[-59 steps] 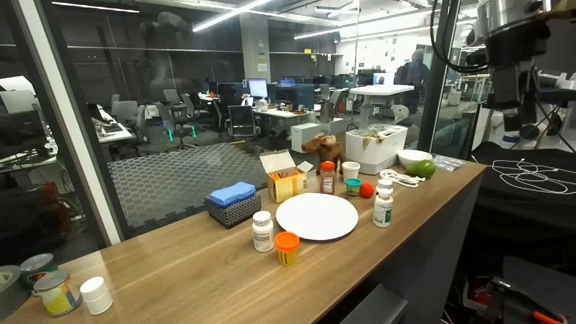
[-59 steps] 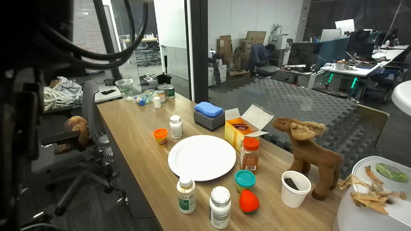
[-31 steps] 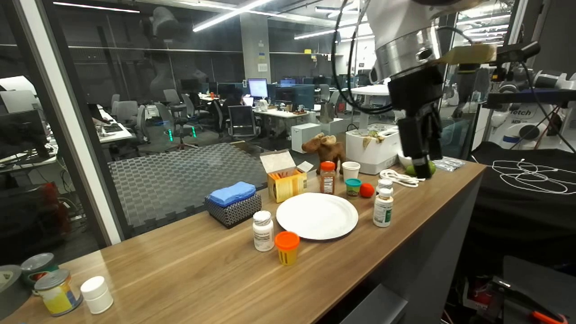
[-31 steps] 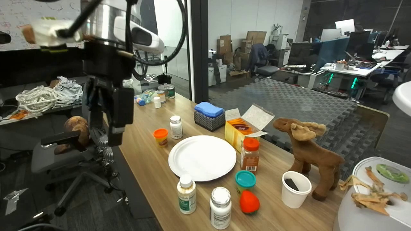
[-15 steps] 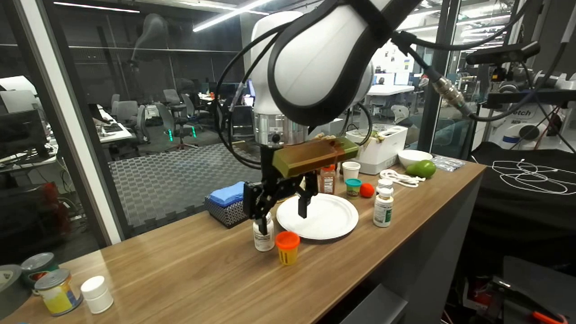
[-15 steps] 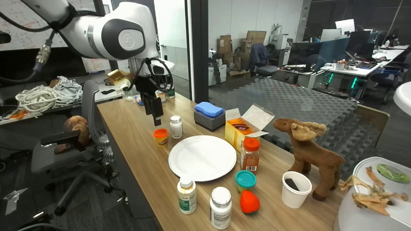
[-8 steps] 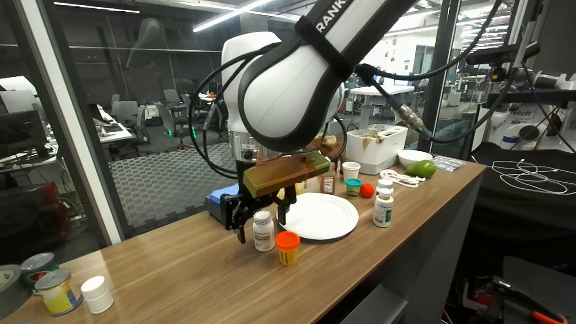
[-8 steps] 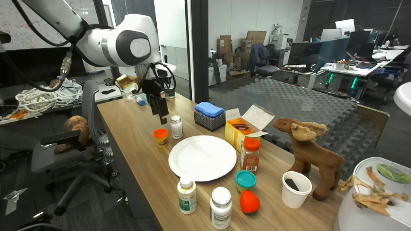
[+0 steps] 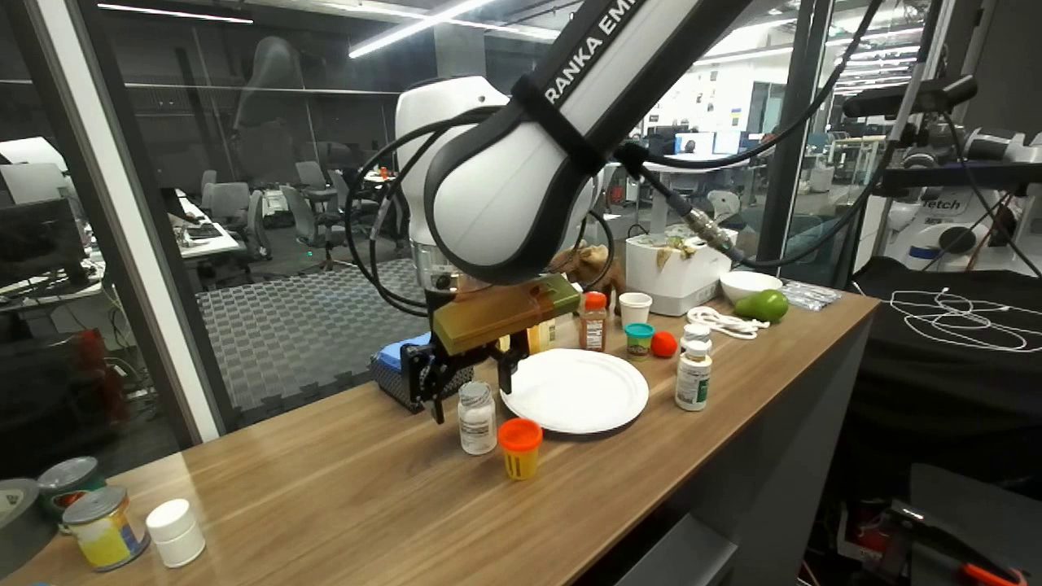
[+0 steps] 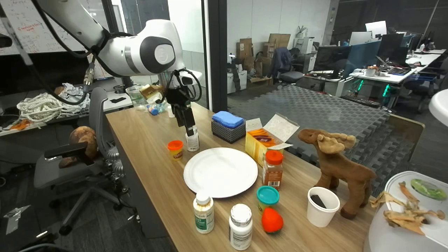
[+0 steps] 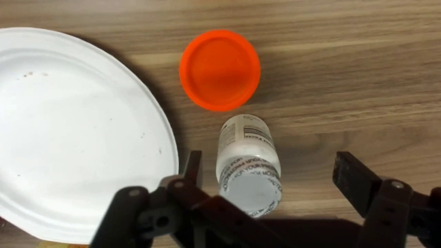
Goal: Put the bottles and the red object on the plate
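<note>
Gripper [image 11: 270, 168] jaws spread, white bottle [image 11: 248, 148] between them in wrist view; gap either side, tighter by plate [image 11: 86, 137] rim. Orange-lidded tub [image 11: 220, 70] blocks just beside bottle. Bare tabletop [image 11: 344, 86] opposite plate passable. Blue-topped box [image 9: 387, 384] behind gripper in an exterior view, clearance hard to judge.

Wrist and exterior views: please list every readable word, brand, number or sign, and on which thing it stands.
"FOR YOUR PROTECTION": white bottle, wrist view, round its top.
"Facts": same bottle, side.
"RANKA EMI": robot arm, cut off.
"etch": background machine.
Too small or blurred: other print, as on the green-labelled bottle, red-lidded jar, whiteboard.
</note>
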`<act>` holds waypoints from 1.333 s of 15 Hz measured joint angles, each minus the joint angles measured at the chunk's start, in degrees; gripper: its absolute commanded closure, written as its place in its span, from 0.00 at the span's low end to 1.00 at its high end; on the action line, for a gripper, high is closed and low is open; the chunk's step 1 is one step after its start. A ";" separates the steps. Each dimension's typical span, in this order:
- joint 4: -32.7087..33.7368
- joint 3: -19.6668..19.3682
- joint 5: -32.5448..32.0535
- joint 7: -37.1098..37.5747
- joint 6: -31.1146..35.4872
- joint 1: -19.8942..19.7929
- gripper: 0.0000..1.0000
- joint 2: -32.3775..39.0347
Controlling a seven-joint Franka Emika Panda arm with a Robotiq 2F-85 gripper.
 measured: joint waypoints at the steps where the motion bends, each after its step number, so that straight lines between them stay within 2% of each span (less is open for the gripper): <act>1: 0.26 -0.11 0.00 0.00 -0.02 0.00 0.33 0.29; 6: 0.78 -0.60 0.00 0.00 -0.24 0.00 0.73 1.19; 16: 1.94 -2.35 0.00 0.00 -1.02 -0.20 0.75 0.51; 20: 2.57 -3.98 -1.08 0.00 -4.46 -0.39 0.75 -2.18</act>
